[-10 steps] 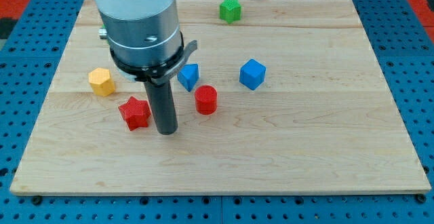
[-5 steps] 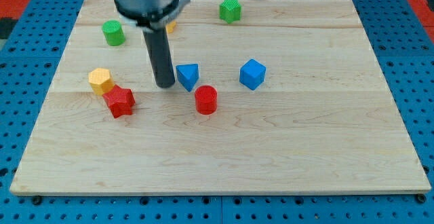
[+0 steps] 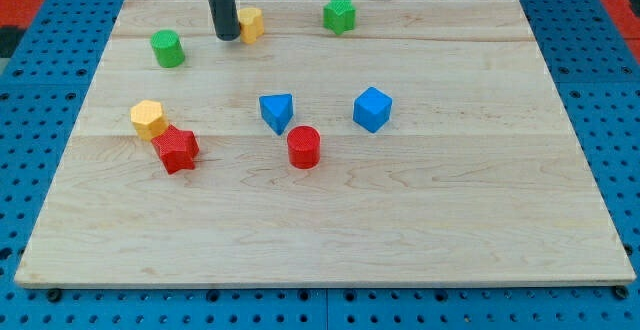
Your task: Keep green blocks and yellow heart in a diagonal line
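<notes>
My tip (image 3: 227,36) rests near the view's top, just left of a yellow block (image 3: 251,23), the heart, which the rod partly hides. A green cylinder (image 3: 167,48) stands to the tip's left. A second green block (image 3: 340,15), star-like, sits near the top edge to the right of the yellow block. Whether the tip touches the yellow block cannot be told.
A yellow hexagon block (image 3: 148,119) touches a red star (image 3: 176,150) at the left. A blue triangular block (image 3: 277,112), a red cylinder (image 3: 303,147) and a blue cube (image 3: 372,109) sit mid-board on the wooden board (image 3: 450,220).
The rod moved from the board's middle toward the view's top, to beside the yellow block. Earlier it pushed the red star left against the yellow hexagon.
</notes>
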You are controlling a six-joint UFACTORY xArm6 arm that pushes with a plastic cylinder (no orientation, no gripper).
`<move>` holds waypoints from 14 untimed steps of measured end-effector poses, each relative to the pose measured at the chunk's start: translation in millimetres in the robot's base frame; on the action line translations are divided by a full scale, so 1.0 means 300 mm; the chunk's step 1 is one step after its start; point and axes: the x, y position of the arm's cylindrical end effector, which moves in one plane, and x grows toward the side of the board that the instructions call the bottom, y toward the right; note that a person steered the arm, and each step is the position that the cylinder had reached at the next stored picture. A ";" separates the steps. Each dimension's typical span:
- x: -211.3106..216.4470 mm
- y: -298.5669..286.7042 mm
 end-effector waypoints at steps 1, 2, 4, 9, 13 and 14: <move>0.006 -0.139; 0.081 -0.164; 0.112 -0.136; -0.105 0.168; -0.235 0.303; -0.234 0.311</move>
